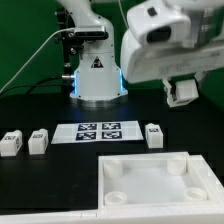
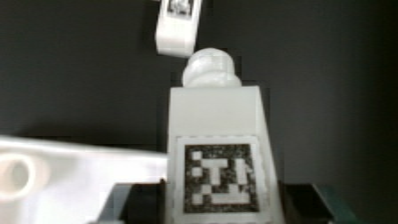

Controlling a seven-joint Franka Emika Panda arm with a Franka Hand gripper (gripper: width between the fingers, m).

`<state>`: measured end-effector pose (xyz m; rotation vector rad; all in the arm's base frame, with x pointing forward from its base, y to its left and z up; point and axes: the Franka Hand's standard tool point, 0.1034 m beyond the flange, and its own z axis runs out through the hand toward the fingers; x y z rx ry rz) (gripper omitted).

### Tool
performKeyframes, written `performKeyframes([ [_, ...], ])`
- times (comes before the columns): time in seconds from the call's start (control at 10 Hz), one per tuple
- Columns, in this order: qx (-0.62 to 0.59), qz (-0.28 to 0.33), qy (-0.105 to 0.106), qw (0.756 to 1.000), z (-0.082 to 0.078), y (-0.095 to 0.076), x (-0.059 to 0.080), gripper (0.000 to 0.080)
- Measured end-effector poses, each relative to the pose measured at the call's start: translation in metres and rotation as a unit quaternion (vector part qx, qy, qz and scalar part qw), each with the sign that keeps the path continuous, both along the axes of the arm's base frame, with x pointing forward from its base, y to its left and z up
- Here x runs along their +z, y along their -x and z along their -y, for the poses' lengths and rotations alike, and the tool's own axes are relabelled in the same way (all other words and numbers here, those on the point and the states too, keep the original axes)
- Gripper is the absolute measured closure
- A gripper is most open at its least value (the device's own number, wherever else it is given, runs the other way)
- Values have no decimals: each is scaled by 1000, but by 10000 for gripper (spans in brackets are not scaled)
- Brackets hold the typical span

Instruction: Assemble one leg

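Gripper (image 2: 221, 203) is clamped on one leg (image 2: 221, 120) (tag faces the wrist camera), held in the air at the exterior view's right. Four legs in all. One spare leg (image 1: 154, 135) stands between the marker board (image 1: 97, 131) and the panel (image 1: 155, 180). Two far legs (image 1: 11, 143) sit at the exterior view's left.

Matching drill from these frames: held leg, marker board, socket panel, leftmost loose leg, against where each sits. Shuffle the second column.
Things
1. held leg
2. marker board
3. white panel
4. leftmost loose leg

Places
a. on the table, at the exterior view's far left
b. off the table, between the fingers of the gripper
c. front of the table, toward the exterior view's right
d. flat on the table, in front of the robot base

Pairs: 1-b, 2-d, 3-c, 4-a
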<state>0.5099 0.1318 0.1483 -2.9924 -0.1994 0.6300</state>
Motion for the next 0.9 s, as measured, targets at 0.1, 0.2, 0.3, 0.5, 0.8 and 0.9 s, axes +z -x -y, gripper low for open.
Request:
performKeyframes([
  [0.1,-2,56,-3,998,-2,-3,7,508],
  [0.2,-7,107,-7,994,-2,-4,6,508],
  [0.3,-11,161,-11,987,-1,-6,6,508],
  [0.5,-14,235,-20,972,1,-13,5,508],
  [0.8,-6,364,-34,931,21,-83,19,508],
  [0.9,2,400,-36,916,20,-101,25,508],
])
